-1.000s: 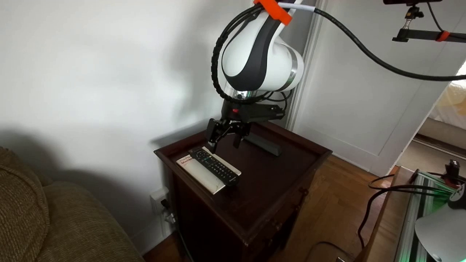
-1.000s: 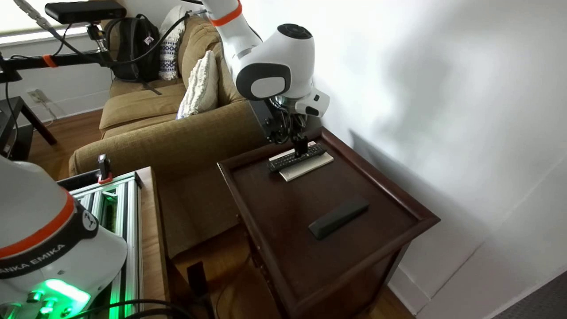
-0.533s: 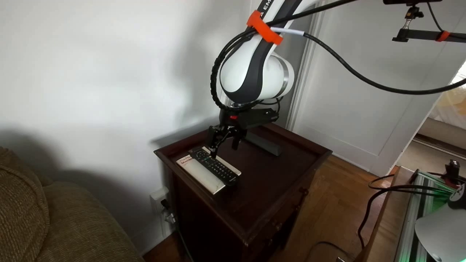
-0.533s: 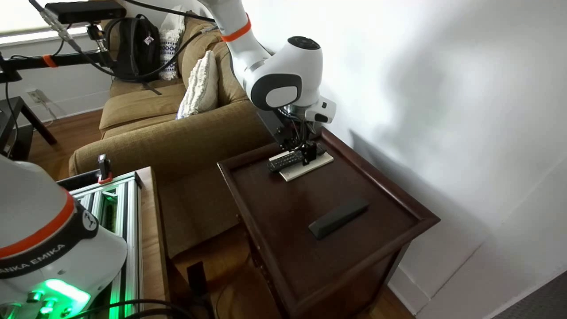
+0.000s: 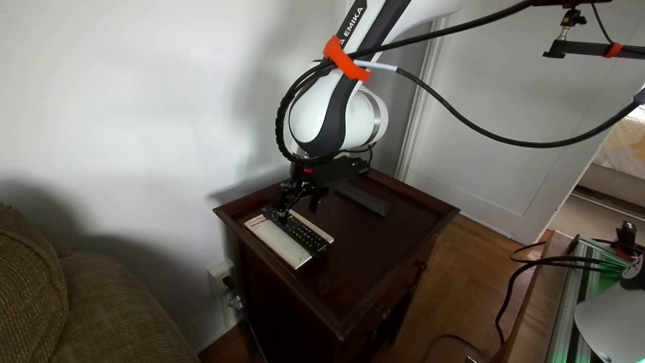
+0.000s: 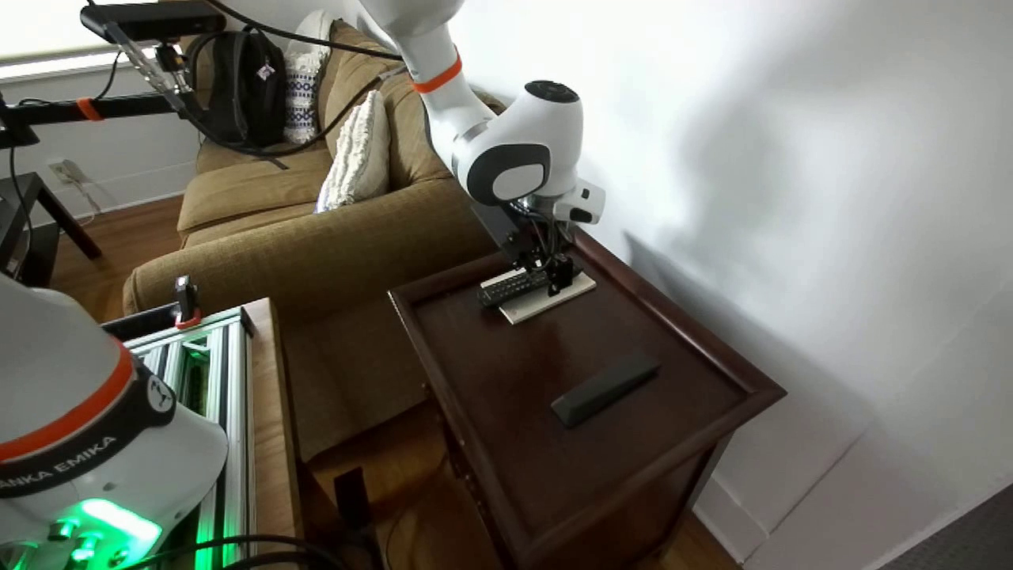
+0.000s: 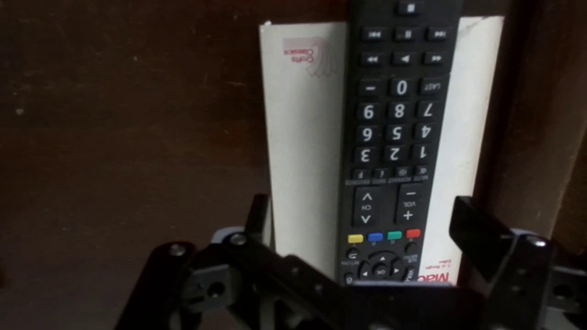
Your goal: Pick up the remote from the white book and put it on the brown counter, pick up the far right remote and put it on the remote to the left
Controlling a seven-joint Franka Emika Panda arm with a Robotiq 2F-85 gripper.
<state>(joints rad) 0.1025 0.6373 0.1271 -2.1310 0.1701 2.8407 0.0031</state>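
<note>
A black remote [image 5: 305,235] with many buttons lies on a white book [image 5: 277,243] on the dark brown counter [image 5: 342,282]. The remote [image 6: 510,289] and book [image 6: 546,302] also show in the other exterior picture. My gripper [image 5: 298,214] is open, low over the remote's arrow-pad end. In the wrist view my gripper [image 7: 362,215] has one finger on each side of the remote [image 7: 394,133], with gaps between. A long dark grey object [image 6: 605,388], seemingly the other remote, lies apart on the counter; it also shows in an exterior view [image 5: 364,199], its buttons not visible.
A raised rim [image 6: 681,317] runs round the counter top. A white wall [image 5: 151,126] stands close behind it. A brown sofa [image 6: 340,229] adjoins one side. A black cable [image 5: 478,128] hangs from the arm. The robot base [image 6: 87,419] stands on a neighbouring bench.
My arm has come down and shifted toward the remote's arrow-pad end and the book's titled end. The gripper stays open. The remote, book and grey object have not moved.
</note>
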